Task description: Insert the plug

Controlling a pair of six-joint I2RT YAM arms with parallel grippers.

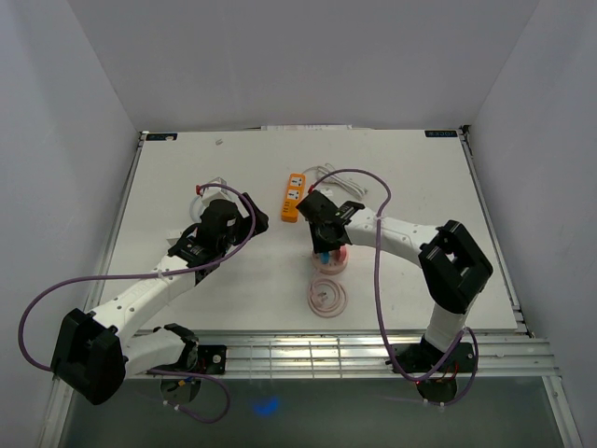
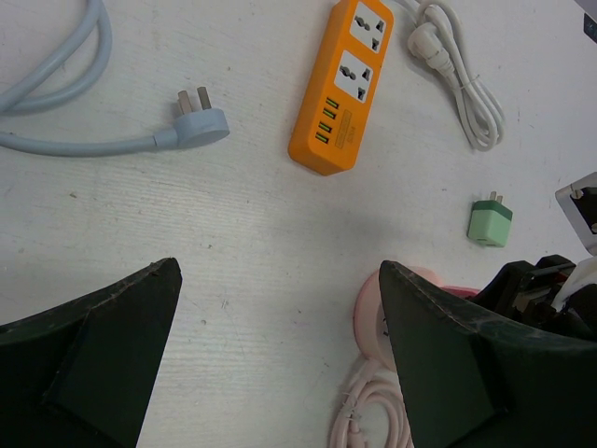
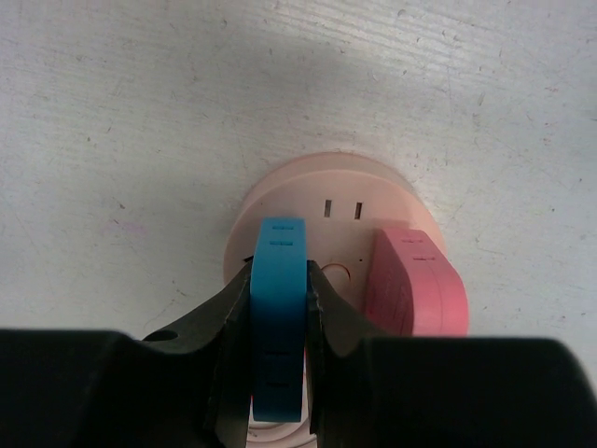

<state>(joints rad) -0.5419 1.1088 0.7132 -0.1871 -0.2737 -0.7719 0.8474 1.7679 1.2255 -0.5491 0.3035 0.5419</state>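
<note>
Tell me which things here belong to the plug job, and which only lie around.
Belong to the job:
right gripper, shut on the blue plug
pink round socket

Lying about:
orange power strip
grey plug
green adapter
white cord

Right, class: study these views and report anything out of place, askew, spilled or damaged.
Nothing looks damaged or spilled. One stray is the small green adapter, lying loose on the table near the orange power strip, plugged into nothing. The right gripper holds the blue plug straight.
</note>
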